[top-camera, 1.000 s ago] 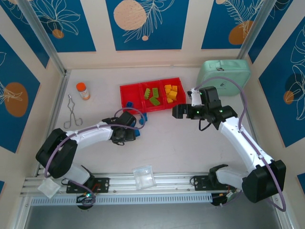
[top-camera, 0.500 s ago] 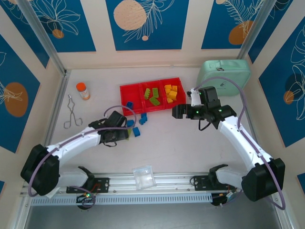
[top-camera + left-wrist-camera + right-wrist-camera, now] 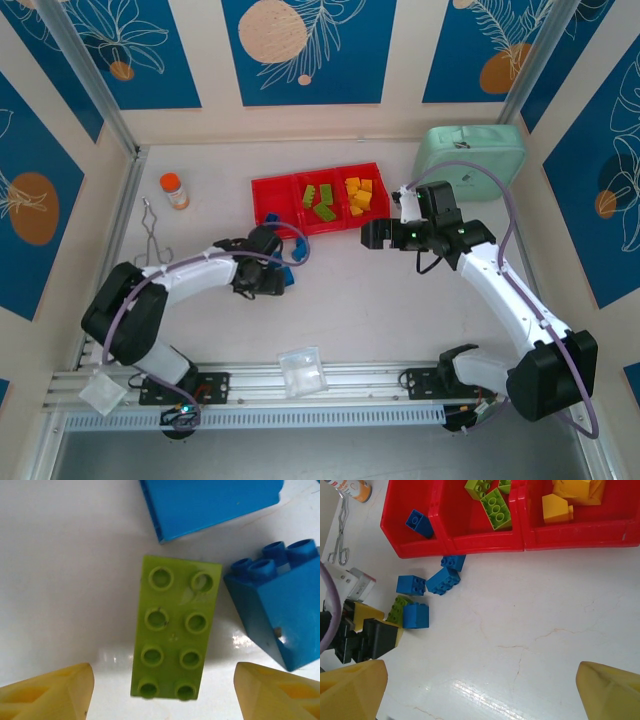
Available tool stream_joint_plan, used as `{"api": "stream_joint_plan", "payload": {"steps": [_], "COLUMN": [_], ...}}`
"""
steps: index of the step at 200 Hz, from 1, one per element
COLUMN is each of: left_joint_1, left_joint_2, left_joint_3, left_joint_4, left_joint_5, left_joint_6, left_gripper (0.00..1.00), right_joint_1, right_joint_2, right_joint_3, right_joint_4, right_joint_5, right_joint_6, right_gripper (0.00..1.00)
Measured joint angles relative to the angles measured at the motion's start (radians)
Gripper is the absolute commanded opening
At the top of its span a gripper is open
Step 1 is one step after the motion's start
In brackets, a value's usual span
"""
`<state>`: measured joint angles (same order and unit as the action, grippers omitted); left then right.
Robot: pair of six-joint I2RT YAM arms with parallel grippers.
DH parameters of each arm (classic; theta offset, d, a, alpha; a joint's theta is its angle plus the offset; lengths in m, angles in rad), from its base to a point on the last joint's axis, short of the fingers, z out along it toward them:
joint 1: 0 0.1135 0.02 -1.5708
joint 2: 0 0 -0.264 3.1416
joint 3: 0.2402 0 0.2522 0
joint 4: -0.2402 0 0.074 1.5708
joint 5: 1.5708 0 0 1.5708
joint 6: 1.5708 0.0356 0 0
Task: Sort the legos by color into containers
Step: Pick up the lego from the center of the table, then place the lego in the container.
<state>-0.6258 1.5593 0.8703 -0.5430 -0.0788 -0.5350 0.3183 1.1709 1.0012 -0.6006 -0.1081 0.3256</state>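
1. Top view: the red tray (image 3: 275, 190) was found partly filled, with one blue lego (image 3: 270, 218) in the left compartment, green legos (image 3: 320, 203) in the middle and yellow legos (image 3: 358, 195) in the right. Loose legos (image 3: 298, 250) were seen on the table (image 3: 400, 300) just in front of the tray. The left gripper (image 3: 283, 272) was positioned over them, its jaws masked by the wrist. The right gripper (image 3: 368, 235) was parked near the tray's front right corner.
2. Left wrist: the left jaws were seen parted, one fingertip either side of a loose green lego (image 3: 175, 630) lying studs-up. Neither touched it and nothing was gripped. A blue brick (image 3: 277, 615) just beside it and another (image 3: 210, 502) beyond it were cropped by the frame.
3. Right wrist: the right jaws were seen wide, with nothing between them. Four blue bricks and the one green were counted outside the tray, so sorting was judged past halfway with five left. The tray's far edge was cut off, so the yellow count could not be settled.
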Motion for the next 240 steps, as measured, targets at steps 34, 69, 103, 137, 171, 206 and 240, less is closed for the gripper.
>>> {"api": "stream_joint_plan", "payload": {"steps": [34, 69, 103, 137, 171, 206, 240], "left_joint_1": [0.016, 0.062, 0.067, 0.047, 0.043, 0.043, 0.043], "left_joint_2": [0.040, 0.079, 0.058, -0.079, -0.161, 0.042, 0.310], "left_joint_3": [0.029, 0.031, 0.023, 0.001, 0.150, 0.517, 0.801], "left_joint_4": [0.009, 0.023, 0.032, 0.064, 0.007, -0.018, -0.023], "left_joint_5": [-0.001, 0.007, 0.026, 0.032, -0.025, -0.033, -0.004], "left_joint_6": [0.039, 0.061, 0.072, 0.051, 0.027, 0.040, 0.047], "left_gripper": [0.59, 0.42, 0.25, 0.22, 0.24, 0.28, 0.33], "right_joint_1": [0.002, 0.002, 0.003, 0.003, 0.003, 0.003, 0.003], "right_joint_2": [0.000, 0.000, 0.007, 0.009, 0.008, 0.008, -0.012], "right_joint_3": [0.000, 0.000, 0.003, 0.007, 0.007, 0.008, 0.008], "right_joint_4": [-0.013, -0.018, -0.022, -0.023, -0.024, -0.036, -0.065], "right_joint_5": [0.004, 0.011, 0.027, 0.053, 0.072, 0.074, 0.074], "right_joint_6": [0.000, 0.000, 0.001, 0.006, 0.016, 0.016, 0.020], "right_gripper": [0.97, 0.97, 0.96, 0.96, 0.96, 0.96, 0.96]}}
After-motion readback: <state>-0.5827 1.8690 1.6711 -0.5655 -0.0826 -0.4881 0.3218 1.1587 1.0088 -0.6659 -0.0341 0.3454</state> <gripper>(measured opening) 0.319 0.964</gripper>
